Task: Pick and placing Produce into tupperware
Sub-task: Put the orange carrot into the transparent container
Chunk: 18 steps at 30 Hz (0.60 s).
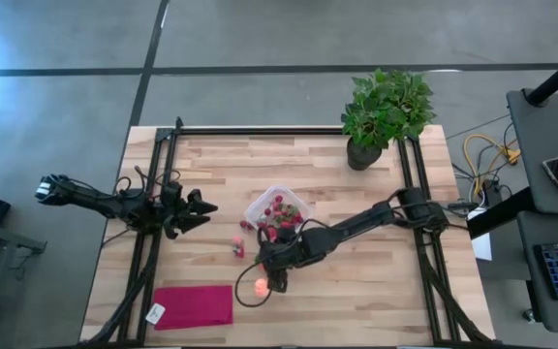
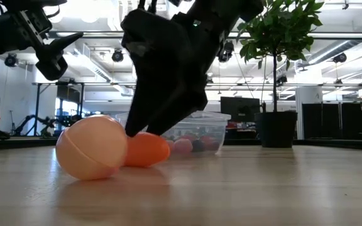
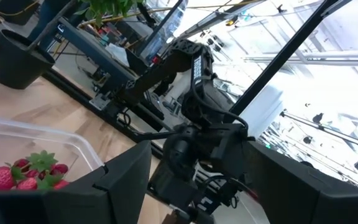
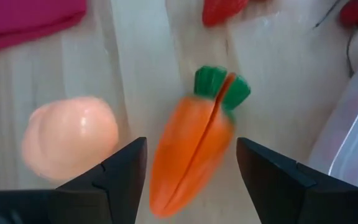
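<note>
— Looking from the left, what do you see first?

— The left gripper [image 1: 201, 208] hangs over the left side of the wooden table [image 1: 376, 310]. Its fingers are spread and hold nothing. In front of it, near the table's edge, lies a flat red cloth [image 1: 194, 305].

— And next?

— The round peach-colored fruit [image 4: 70, 137] sits on the wood. Just beside it lies the carrot [image 4: 194, 146]. They look very close, maybe touching, but I cannot tell for sure.

— Where is the carrot from the right gripper?

— The right gripper [image 4: 191, 171] is low over it. Its two fingers are spread wide, one on each side of the carrot. The carrot's long way runs out ahead between the fingers, leaning a little, with the green end farthest from the wrist. The fingers are not yet squeezing it. The right arm is much nearer than the left, so I think it should close on the carrot.

— Where must it go?

— Into the clear box [image 1: 279, 208], a bit farther back on the table. It already has red berries [image 3: 27, 174] in it. A few berries lie outside on the wood.

— And farther right?

— A potted plant [image 1: 386, 111] stands at the back right corner. Beyond the table there is a big bright room with ceiling lights and dark screens.
</note>
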Tool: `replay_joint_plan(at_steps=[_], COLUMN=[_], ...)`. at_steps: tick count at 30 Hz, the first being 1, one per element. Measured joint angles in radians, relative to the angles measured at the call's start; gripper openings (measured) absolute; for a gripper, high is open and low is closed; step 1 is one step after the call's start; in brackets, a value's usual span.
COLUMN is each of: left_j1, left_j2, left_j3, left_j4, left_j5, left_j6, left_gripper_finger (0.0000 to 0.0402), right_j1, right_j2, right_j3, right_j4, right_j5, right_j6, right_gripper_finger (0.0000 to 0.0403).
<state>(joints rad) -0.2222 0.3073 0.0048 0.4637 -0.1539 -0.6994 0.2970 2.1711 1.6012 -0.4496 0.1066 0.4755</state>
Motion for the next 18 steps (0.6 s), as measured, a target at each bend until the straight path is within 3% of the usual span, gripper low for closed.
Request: replay_joint_plan(at_steps=[13,18], left_j1=[0.000,0.000], left_j2=[0.002,0.002], left_j3=[0.000,0.000], left_j4=[0.000,0.000], left_j5=[0.000,0.000], left_j6=[0.000,0.000], left_gripper_finger=[0.0247,0.0247], right_j1=[0.001,-0.002], right_j2=[0.022,0.016], right_j3=[0.000,0.059], right_j4=[0.019,-0.073], right_j5=[-0.001,0.000], right_j6=[0.048,0.048], right_gripper_finger=[0.0236,0.0237])
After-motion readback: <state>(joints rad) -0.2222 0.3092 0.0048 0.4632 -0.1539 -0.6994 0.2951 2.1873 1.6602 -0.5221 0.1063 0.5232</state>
